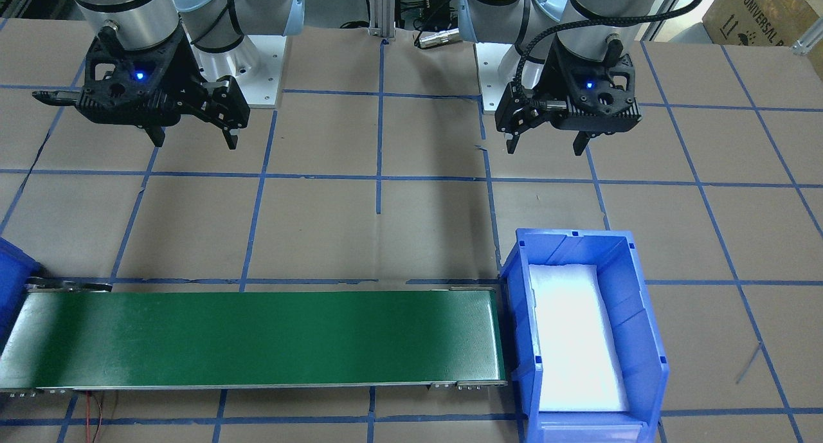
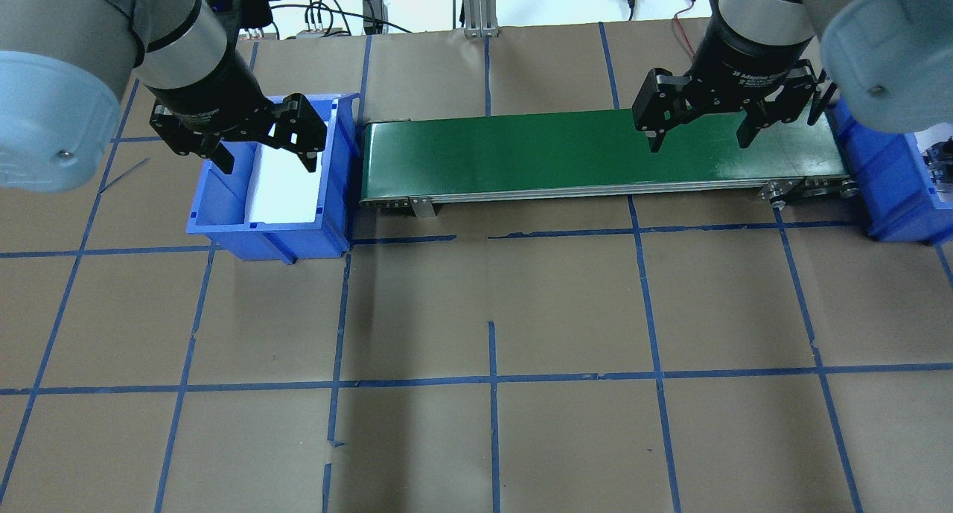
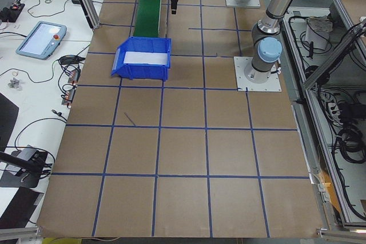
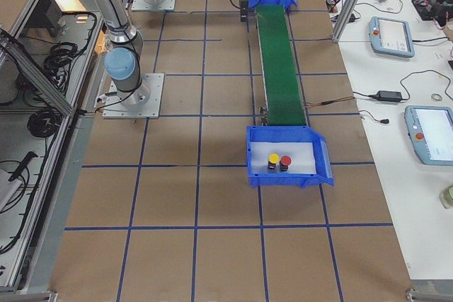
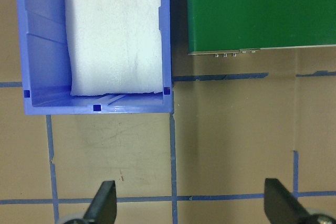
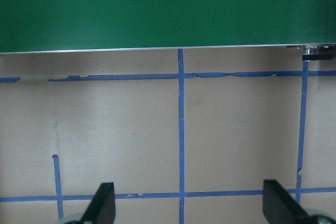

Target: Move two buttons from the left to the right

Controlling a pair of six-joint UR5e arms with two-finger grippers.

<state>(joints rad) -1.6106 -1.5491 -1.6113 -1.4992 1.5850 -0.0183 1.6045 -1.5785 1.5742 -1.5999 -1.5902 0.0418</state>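
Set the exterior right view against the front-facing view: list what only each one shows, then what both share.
Only exterior right shows the yellow button and red button, side by side on white padding in the near blue bin.

Only the front-facing view shows both hands closely: the left hand and right hand hang open and hold nothing, and the left bin's white foam carries no button.

Both show the green conveyor with nothing on it, the left bin and the blue tape grid.
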